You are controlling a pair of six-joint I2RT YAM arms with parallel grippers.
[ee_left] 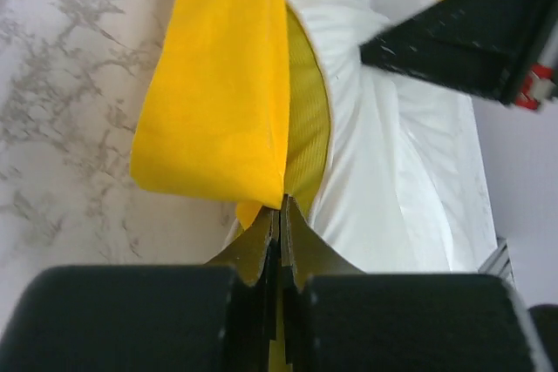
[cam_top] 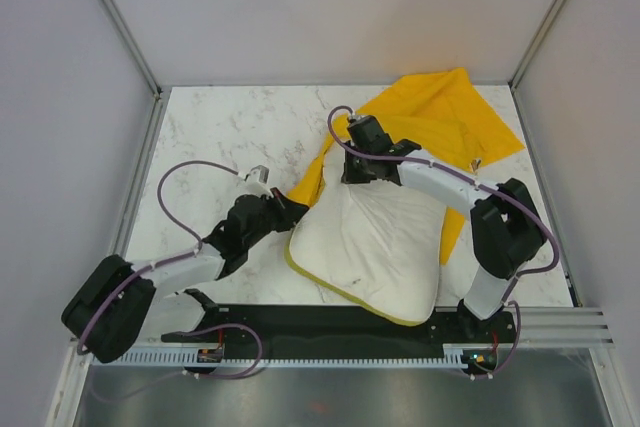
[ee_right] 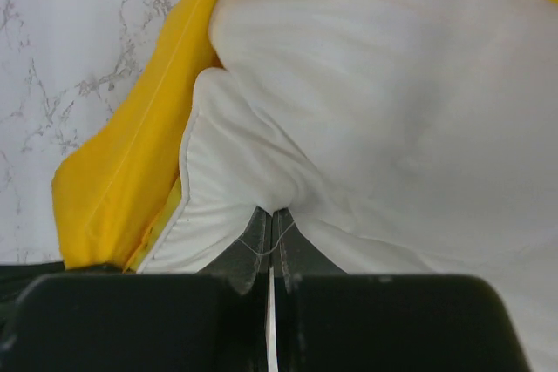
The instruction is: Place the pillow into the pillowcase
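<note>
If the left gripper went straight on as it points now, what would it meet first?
Probably the pillowcase: its yellow fold lies directly before the left gripper, the pillow close beside it.

From above, my right arm (cam_top: 440,185) covers the far edge of the pillow (cam_top: 375,247), and much of the pillowcase (cam_top: 440,112) lies hidden beneath them. My left gripper (ee_left: 281,215) is clamped on something yellow, but whether that is pillowcase cloth or the pillow's edge band I cannot tell. My right gripper (ee_right: 270,219) nips a white pillow fold that runs off the wrist view's top and right edges.
</note>
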